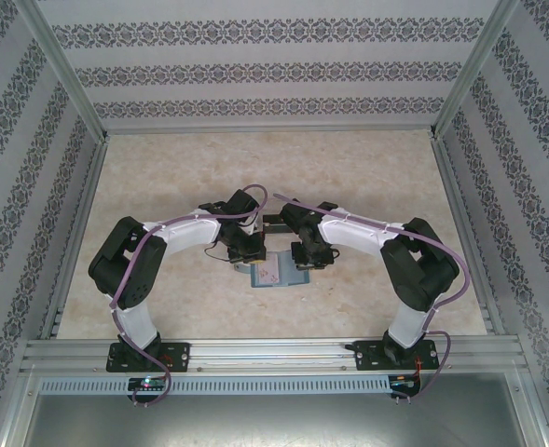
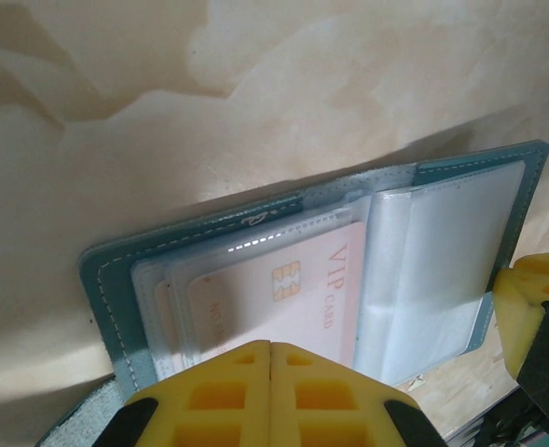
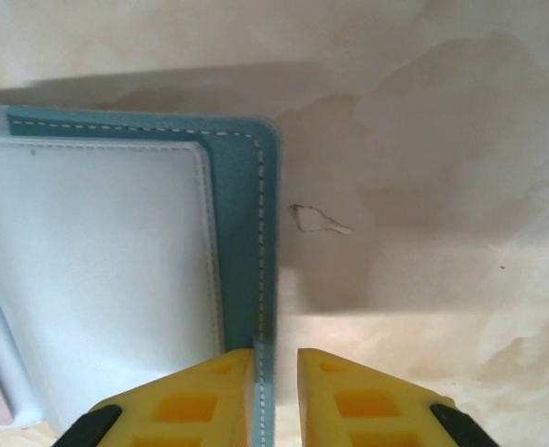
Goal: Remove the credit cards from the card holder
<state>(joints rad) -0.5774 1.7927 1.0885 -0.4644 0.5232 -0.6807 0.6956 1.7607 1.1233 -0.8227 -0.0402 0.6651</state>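
yellow fingers (image 2: pixel 209 400) of the left gripper (image 2: pixel 271 396) are seen pressed flat together at the near edge of the left wrist view, with only a seam left between them. whether anything thin is nipped in that seam cannot be told. just past their tips the card holder (image 2: pixel 106 279) is laid open on the beige marbled table (image 2: pixel 116 102), pale inside turned up, teal border and white stitching around it. a pink credit card (image 2: pixel 274 298), marked with a gold chip and the words vip card, is lodged in the clear sleeves (image 2: pixel 432 270) on the half nearest those fingers, and its near end is hidden behind them. more sleeves are layered to its left, but their contents are too blurred to be read.

in the right wrist view the right gripper (image 3: pixel 277 400) is held over the holder's stitched outer edge, with its fingers set narrowly apart. the teal edge is seen in the gap, against one finger, with a sliver of table beside the other. a small pale mark (image 3: pixel 321 221) is seen on the table beyond.

from above, the holder is found at the middle of the table, with the left gripper at its left end and the right gripper at its right end. patterned walls (image 1: pixel 274 74) are set around the far side and both flanks.
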